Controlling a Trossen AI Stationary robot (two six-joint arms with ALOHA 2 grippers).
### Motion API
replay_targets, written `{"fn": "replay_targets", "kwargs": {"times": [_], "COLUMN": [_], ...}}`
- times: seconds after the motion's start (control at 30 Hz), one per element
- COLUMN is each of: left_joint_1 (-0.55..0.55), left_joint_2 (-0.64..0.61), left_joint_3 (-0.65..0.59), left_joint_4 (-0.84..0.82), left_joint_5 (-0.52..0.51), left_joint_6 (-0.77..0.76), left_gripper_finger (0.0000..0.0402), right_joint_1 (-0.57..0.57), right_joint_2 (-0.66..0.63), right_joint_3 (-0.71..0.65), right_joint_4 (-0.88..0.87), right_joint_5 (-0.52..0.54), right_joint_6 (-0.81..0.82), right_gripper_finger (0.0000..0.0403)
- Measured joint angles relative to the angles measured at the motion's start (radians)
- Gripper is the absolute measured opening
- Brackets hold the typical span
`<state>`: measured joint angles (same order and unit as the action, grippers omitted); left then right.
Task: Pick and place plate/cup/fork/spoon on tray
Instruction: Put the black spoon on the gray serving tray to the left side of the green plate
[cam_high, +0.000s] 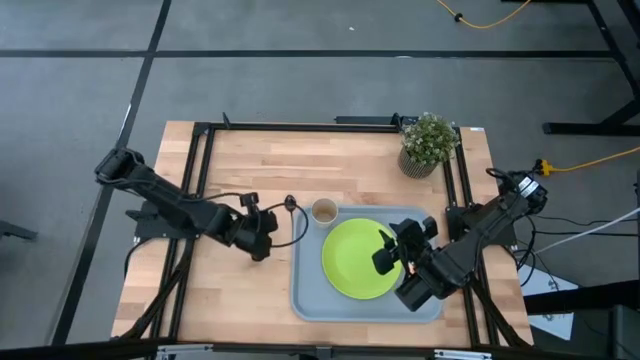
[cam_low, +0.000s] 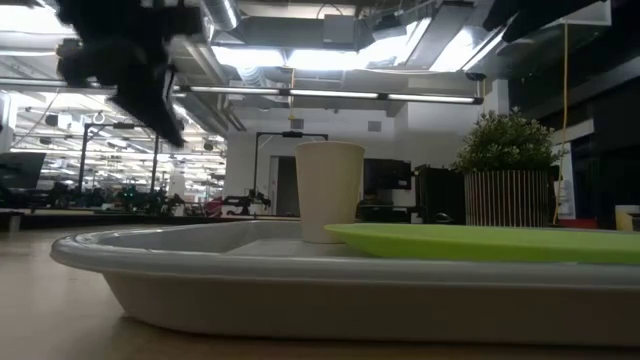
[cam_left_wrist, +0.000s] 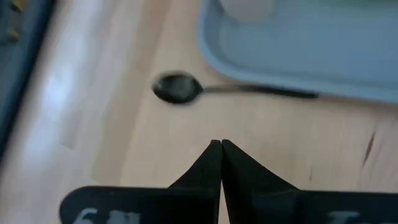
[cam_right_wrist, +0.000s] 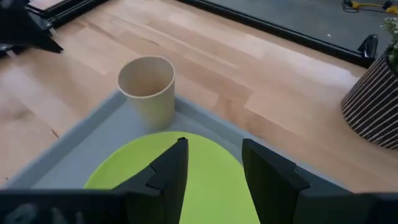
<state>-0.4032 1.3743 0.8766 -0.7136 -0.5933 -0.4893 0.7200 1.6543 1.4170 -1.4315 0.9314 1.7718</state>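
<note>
Wooden desk (cam_high: 250, 160) under us, potted plant (cam_high: 429, 142) at its far right corner. Left gripper (cam_high: 262, 232) is pinched shut, empty, hovering by the spoon (cam_left_wrist: 180, 88), which we still have to load; it lies just off the tray's (cam_high: 310, 300) left rim. Cup (cam_high: 324, 211) and plate (cam_high: 360, 258) are on the tray already. Right gripper (cam_high: 392, 252) hangs over the plate, fingers apart, holding nothing. We can't spot the fork.

No legible text, labels, brands or numbers in any view — pale marks on the left wrist's dark plastic gripper body (cam_left_wrist: 106, 216) stay unreadable.
</note>
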Motion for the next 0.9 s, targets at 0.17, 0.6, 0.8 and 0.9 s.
{"fn": "replay_targets", "kwargs": {"times": [0.17,0.6,0.8,0.9], "left_joint_1": [0.075,0.351,0.428,0.434], "left_joint_2": [0.0,0.005,0.01,0.031], "left_joint_3": [-0.081,-0.238,-0.329,-0.349], "left_joint_4": [0.177,0.636,0.705,0.726], "left_joint_5": [0.053,0.34,0.314,0.356], "left_joint_6": [0.051,0.263,0.23,0.209], "left_gripper_finger": [0.0,0.0,0.0,0.0], "right_joint_1": [0.018,0.057,0.057,0.057], "right_joint_2": [0.0,0.0,0.0,0.0], "right_joint_3": [0.0,0.0,0.0,0.0], "right_joint_4": [0.0,0.014,0.026,0.025], "right_joint_5": [-0.005,-0.012,-0.041,-0.04], "right_joint_6": [0.0,0.0,0.0,0.0], "right_gripper_finger": [0.0155,0.0155,0.0155,0.0155]}}
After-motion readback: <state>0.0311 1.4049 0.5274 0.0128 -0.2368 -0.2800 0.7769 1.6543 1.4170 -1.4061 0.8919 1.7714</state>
